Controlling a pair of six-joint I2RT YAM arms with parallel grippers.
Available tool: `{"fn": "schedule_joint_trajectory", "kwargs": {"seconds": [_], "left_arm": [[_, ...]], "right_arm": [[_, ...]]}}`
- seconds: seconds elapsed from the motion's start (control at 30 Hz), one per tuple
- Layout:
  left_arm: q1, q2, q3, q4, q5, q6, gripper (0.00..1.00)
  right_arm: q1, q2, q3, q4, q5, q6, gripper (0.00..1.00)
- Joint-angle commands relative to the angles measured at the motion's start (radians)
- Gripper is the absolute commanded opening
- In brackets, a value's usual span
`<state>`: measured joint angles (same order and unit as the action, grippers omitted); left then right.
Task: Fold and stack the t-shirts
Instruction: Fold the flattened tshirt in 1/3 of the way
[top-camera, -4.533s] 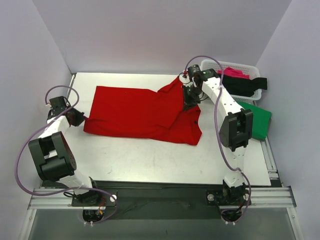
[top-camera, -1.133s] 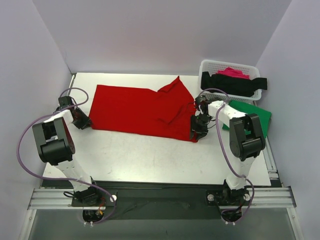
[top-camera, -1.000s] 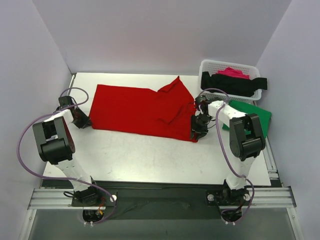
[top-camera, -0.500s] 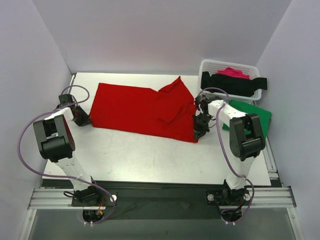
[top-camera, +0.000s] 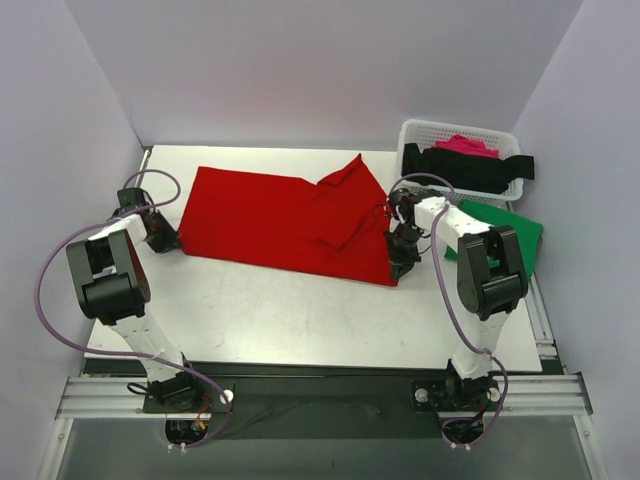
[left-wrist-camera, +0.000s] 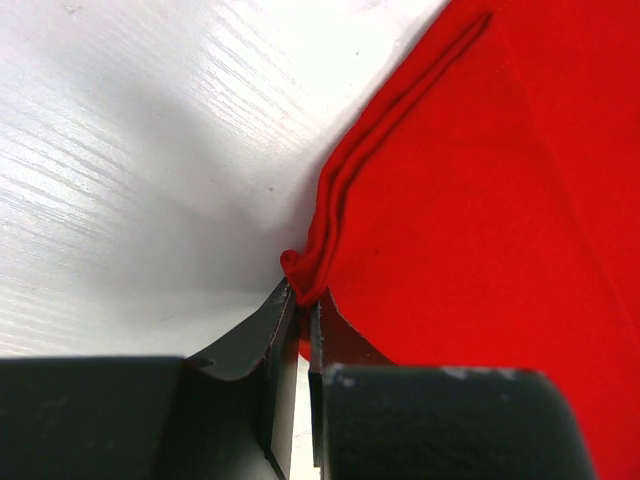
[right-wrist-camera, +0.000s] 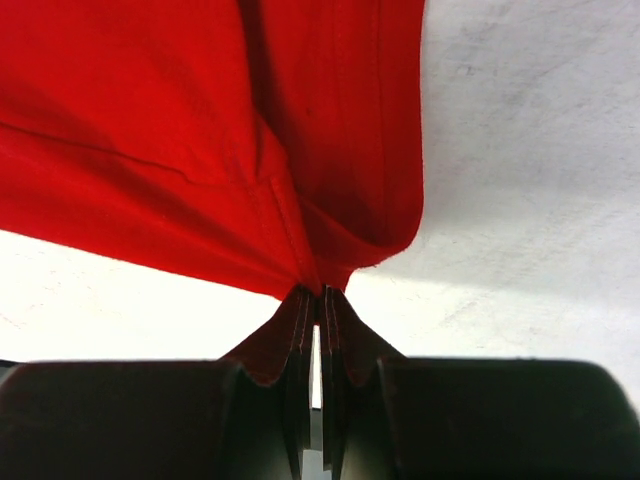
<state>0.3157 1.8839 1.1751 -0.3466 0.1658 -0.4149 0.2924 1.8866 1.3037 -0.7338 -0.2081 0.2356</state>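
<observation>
A large red t-shirt (top-camera: 280, 222) lies spread across the middle of the white table (top-camera: 300, 310), one sleeve folded over at its upper right. My left gripper (top-camera: 168, 237) is shut on the shirt's left edge; the pinched fold shows in the left wrist view (left-wrist-camera: 305, 285). My right gripper (top-camera: 400, 262) is shut on the shirt's near right corner, seen bunched in the right wrist view (right-wrist-camera: 320, 285). A green t-shirt (top-camera: 515, 240) lies folded at the right edge. Black (top-camera: 478, 168) and pink (top-camera: 462, 144) t-shirts lie in the basket.
A white lattice basket (top-camera: 415, 135) stands at the back right corner. Grey walls close in the back and both sides. The arm bases stand at the near edge on a metal rail (top-camera: 320, 395).
Over the last second both grippers have closed on the red shirt. Earlier the right gripper left the sleeve and came to the near right corner.
</observation>
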Motion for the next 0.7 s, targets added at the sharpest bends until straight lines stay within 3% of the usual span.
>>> {"fn": "schedule_joint_trajectory", "kwargs": {"seconds": [0.0, 0.67], "left_arm": [[0.008, -0.009, -0.022, -0.06, -0.088, 0.048, 0.0], [0.034, -0.137, -0.109, -0.207, -0.158, 0.087, 0.0]], "right_arm": [[0.01, 0.026, -0.003, -0.095, 0.004, -0.032, 0.0], [0.089, -0.014, -0.098, -0.193, -0.017, -0.042, 0.0]]}}
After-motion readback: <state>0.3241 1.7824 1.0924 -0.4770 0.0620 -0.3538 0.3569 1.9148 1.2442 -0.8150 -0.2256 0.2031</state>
